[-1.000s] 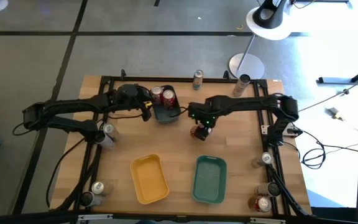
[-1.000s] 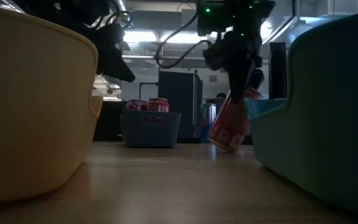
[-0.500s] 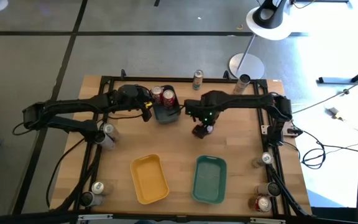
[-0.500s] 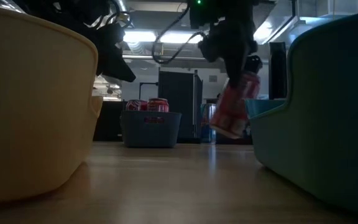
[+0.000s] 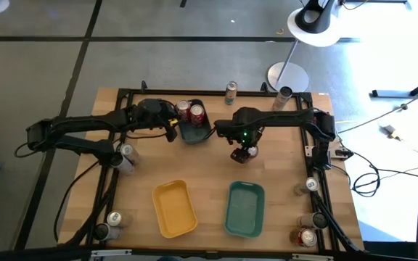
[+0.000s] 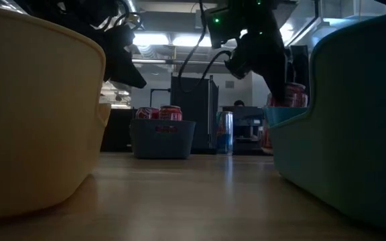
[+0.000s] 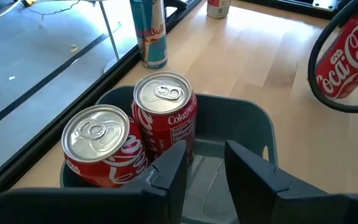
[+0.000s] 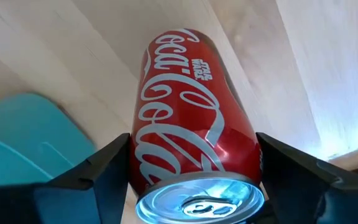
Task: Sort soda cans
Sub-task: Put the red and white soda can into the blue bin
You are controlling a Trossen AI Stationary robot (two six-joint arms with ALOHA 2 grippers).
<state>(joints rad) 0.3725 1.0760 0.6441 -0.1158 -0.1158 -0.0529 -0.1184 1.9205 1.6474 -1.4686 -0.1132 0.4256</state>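
Note:
My right gripper [image 5: 242, 151] is shut on a red soda can [image 8: 191, 118] above the table's middle, a little beyond the teal tray [image 5: 245, 209]. In the low view the can [image 6: 293, 95] shows partly behind that tray's wall. Two red soda cans [image 7: 163, 118] [image 7: 98, 146] stand upright on their bases in the dark blue tray [image 5: 193, 133] at the far middle. My left gripper [image 7: 204, 168] hovers nearly closed over that tray's near-left rim, with nothing between its fingers. My right gripper pinches the can's round side near its top end [image 8: 143, 168] between the two fingers, one on each side. The fingers come from above, pointing steeply down. The can hangs below them, silver top [image 8: 197, 202] toward the wrist, clear of the table.
A yellow tray [image 5: 174, 209] lies beside the teal one near the front. A blue-silver can [image 5: 230, 90] and another can [image 5: 283, 98] stand at the far edge. More cans stand along the left edge [image 5: 125, 152] [image 5: 113, 220] and the right edge [image 5: 310, 185] [image 5: 307, 236].
My right gripper has tipped to point more steeply down and shifted a little toward the table's right edge. The red can has risen with it from a low tilt near the tabletop and now hangs higher and closer to upright.

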